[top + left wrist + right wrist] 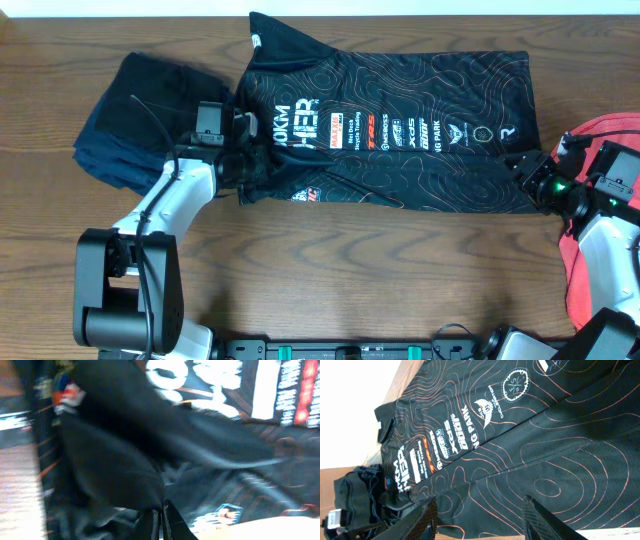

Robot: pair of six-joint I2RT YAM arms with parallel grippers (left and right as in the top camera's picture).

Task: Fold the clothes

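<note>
The black jersey (400, 130) with thin orange contour lines and white logos lies across the middle of the table, its near long edge folded over. My left gripper (243, 160) is at the jersey's left end, shut on a fold of the black fabric (125, 475); its fingers (161, 522) are pressed together. My right gripper (528, 172) is half open over the jersey's right end, fingers (482, 517) apart above the fabric. The coral-red T-shirt (585, 270) lies bunched at the right edge under my right arm.
A dark navy garment (135, 115) lies folded at the left, just behind my left arm. It also shows in the right wrist view (355, 490). Bare wooden table (380, 270) lies in front of the jersey. A pale wall edge runs along the back.
</note>
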